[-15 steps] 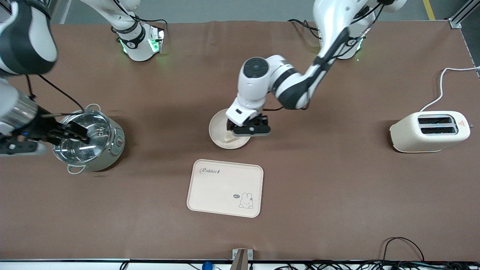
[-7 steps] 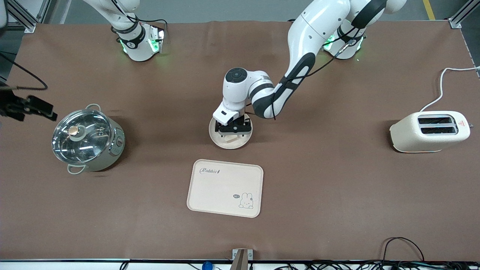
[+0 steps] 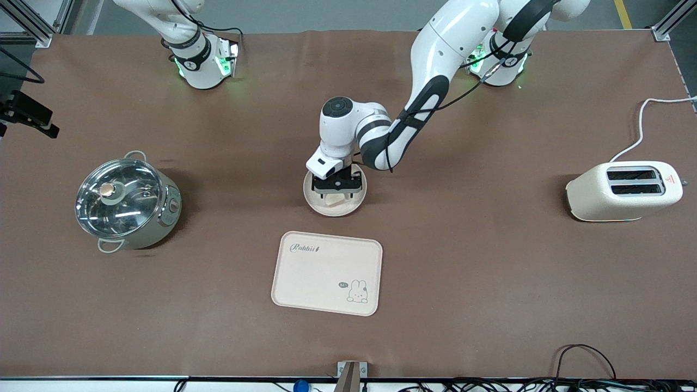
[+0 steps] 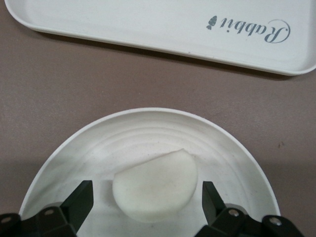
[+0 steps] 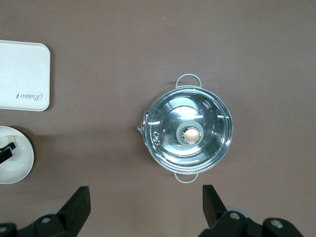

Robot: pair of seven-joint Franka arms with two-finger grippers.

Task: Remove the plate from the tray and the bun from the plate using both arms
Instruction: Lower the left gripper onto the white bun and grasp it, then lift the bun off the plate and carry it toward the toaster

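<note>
A brown cloth (image 3: 490,261) covers the whole table, lightly creased along the edge by the bases. A grey floor (image 3: 326,13) shows above it, crossed by a yellow line (image 3: 622,13) at one corner. Aluminium frame posts (image 3: 668,22) stand at both upper corners. Black cables (image 3: 577,381) trail along the table's near edge. Light is even, with soft shadows.

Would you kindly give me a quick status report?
Left end effector open, straddling bun on plate. Right end effector open, high above pot. Plate off tray. Nothing obstructing.
</note>
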